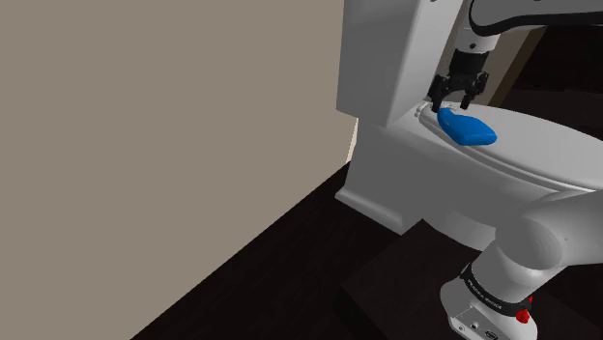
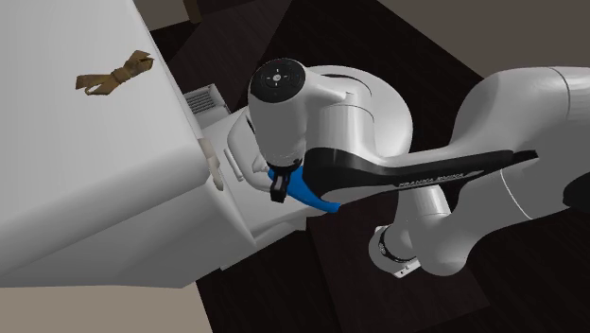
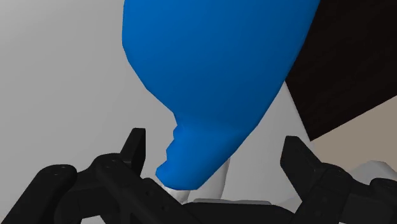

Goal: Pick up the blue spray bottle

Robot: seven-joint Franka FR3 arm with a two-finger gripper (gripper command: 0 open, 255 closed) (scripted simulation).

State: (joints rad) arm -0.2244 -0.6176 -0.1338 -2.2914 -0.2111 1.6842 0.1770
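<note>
A blue spray bottle (image 1: 469, 127) lies on its side on the closed white toilet lid (image 1: 551, 159), its narrow nozzle end toward the tank. My black gripper (image 1: 454, 104) hangs straight down over that nozzle end, open. In the wrist view the bottle (image 3: 216, 70) tapers down between the two fingers, and the gripper (image 3: 214, 141) has a gap on each side of the neck, so nothing is clasped. From the second exterior view the bottle (image 2: 307, 192) is mostly hidden under the arm, with the gripper (image 2: 277, 194) at its end.
The toilet tank (image 1: 396, 58) rises just beside the gripper. A brown knotted object (image 2: 113, 74) rests on the tank's top. A beige wall (image 1: 164, 145) stands at the shoulder view's left, above dark floor (image 1: 271, 261).
</note>
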